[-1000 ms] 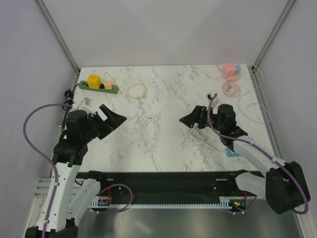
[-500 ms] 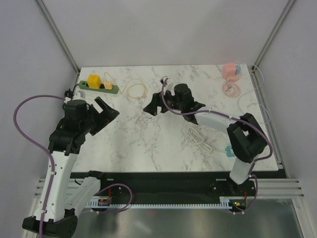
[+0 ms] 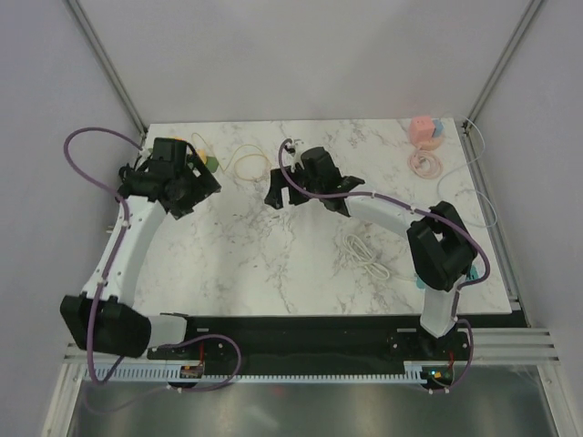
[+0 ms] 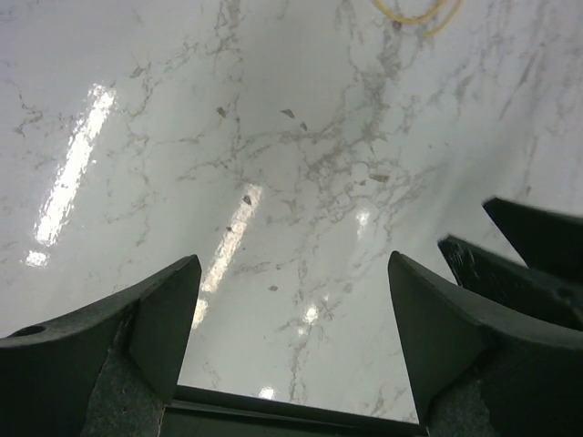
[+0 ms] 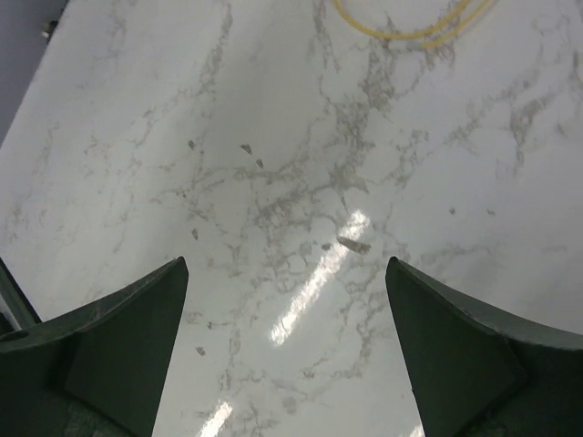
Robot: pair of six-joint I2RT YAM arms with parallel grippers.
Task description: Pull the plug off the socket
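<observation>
The green power strip (image 3: 211,164) lies at the back left of the table. Only its right end shows, because my left arm covers the rest. A bit of yellow (image 3: 195,146) shows behind the arm; the plugs are otherwise hidden. My left gripper (image 3: 200,196) is open and empty, just in front of the strip. In the left wrist view (image 4: 293,273) it holds only bare marble between its fingers. My right gripper (image 3: 278,198) is open and empty over the table's middle back, right of the strip. In the right wrist view (image 5: 284,269) it is also over bare marble.
A yellow cable loop (image 3: 250,164) lies between the two grippers; it also shows in both wrist views (image 4: 414,14) (image 5: 410,27). A white cable bundle (image 3: 364,255) lies at the centre right. A pink block (image 3: 422,129) and a pink cable coil (image 3: 424,164) are at the back right.
My left arm has swung back and left, and now covers the power strip. My right arm has swept from the right side to the middle back, then edged left.
</observation>
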